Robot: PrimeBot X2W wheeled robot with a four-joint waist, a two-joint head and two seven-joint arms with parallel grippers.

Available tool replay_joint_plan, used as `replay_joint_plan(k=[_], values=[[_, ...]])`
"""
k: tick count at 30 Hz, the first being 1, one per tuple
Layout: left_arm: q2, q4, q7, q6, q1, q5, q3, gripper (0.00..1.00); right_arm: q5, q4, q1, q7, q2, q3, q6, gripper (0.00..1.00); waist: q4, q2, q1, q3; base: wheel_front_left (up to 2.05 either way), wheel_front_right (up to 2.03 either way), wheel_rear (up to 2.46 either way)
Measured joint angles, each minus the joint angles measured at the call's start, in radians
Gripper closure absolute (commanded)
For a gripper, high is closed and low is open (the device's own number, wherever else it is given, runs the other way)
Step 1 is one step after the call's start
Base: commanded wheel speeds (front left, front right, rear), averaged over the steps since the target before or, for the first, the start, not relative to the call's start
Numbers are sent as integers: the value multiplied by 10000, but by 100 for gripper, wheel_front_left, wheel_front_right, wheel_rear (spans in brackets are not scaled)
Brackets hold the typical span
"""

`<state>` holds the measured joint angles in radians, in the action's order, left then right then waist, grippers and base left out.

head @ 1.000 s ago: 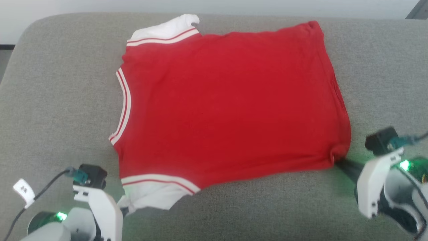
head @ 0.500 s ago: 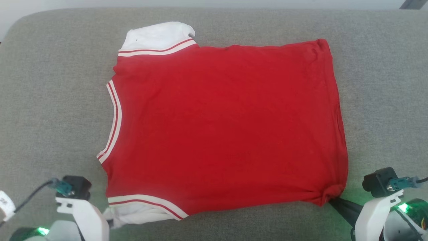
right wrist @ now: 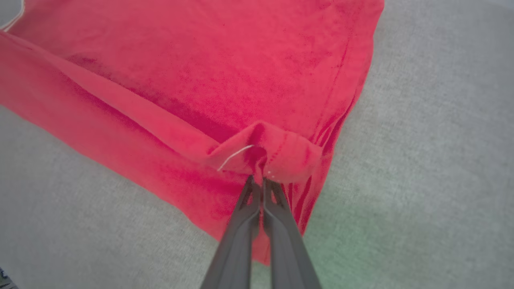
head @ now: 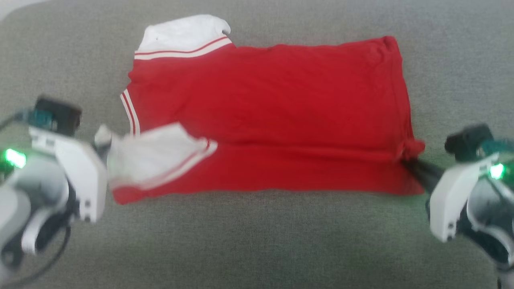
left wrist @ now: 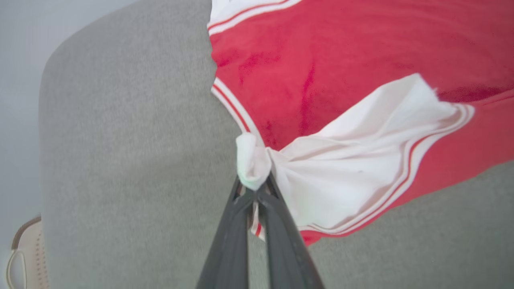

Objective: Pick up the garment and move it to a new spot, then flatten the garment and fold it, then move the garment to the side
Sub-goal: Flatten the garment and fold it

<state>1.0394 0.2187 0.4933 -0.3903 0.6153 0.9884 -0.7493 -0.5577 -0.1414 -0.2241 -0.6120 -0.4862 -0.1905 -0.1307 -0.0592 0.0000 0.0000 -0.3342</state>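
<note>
The garment is a red jersey with white sleeves and striped trim, lying back-up on the grey cushion. Its near edge is lifted and carried over the body. My left gripper is shut on the near white sleeve, pinching a bunched tip. At the right, my right gripper is shut on the near hem corner, which is raised into a fold. The far sleeve lies flat at the upper left. No number is visible.
The grey cushion extends well beyond the jersey on all sides but the far one. Its rounded left edge shows in the left wrist view against a pale wall, with a beige object below it.
Both grippers have risen and moved away from me, dragging the near sleeve and hem corner over the red body. The head camera has also shifted.
</note>
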Motion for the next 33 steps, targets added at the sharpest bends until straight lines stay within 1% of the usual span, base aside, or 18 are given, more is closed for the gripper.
replay_joint_plan(k=[4,8,13,19,20,21,22,23,24,25,26,27,30,33], values=[[-821,-1354,171,840,1374,-374,-142,100,54,721,-1269,128,-190,-364,0,100,-28,0,0,-255,0,0,0],[-1714,-3139,318,1622,2316,-508,-387,100,19,1551,-2344,282,-297,-913,0,100,-46,0,0,-576,0,0,0],[-2694,-5108,316,2385,2883,-453,-610,100,-161,2660,-3315,596,-374,-1664,-2,100,-44,0,0,-932,0,0,0],[-3607,-7005,372,3080,3251,-56,-750,100,-577,3833,-4113,905,-408,-2414,-4,100,-104,0,0,-1109,0,0,0],[-3716,-7254,426,3175,3334,13,-754,96,-594,4023,-4233,945,-397,-2487,-4,100,-116,1,0,-1113,0,0,0],[-3829,-7482,456,3266,3392,61,-755,88,-681,4182,-4346,1007,-374,-2569,-4,100,-124,0,0,-1104,0,0,0],[-3917,-7682,466,3348,3466,88,-759,65,-731,4316,-4446,1018,-355,-2631,-4,95,-131,0,0,-1089,0,0,0],[-3981,-7852,466,3386,3510,157,-738,33,-769,4428,-4539,1024,-332,-2681,-4,73,-136,0,0,-1065,0,0,0],[-4057,-7996,449,3436,3538,169,-715,0,-794,4554,-4604,1030,-307,-2713,-4,53,-138,0,0,-1028,0,0,0],[-4123,-8117,422,3436,3546,219,-679,0,-826,4661,-4645,1028,-293,-2767,-4,53,-140,0,0,-984,0,0,0],[-4153,-8213,433,3476,3567,255,-665,0,-851,4698,-4690,1024,-295,-2830,-4,12,-142,0,0,-931,0,0,0],[-4155,-8297,464,3469,3588,286,-635,0,-884,4717,-4724,1030,-290,-2834,-4,0,-145,0,0,-874,0,0,0],[-4094,-8320,479,3363,3591,487,-533,0,-928,4698,-4721,1200,-366,-2769,-2,0,-167,0,0,-678,0,0,0],[-3916,-7986,527,3269,3551,499,-539,0,-918,4504,-4628,1434,-500,-2458,0,0,-199,0,0,-476,0,0,0]])
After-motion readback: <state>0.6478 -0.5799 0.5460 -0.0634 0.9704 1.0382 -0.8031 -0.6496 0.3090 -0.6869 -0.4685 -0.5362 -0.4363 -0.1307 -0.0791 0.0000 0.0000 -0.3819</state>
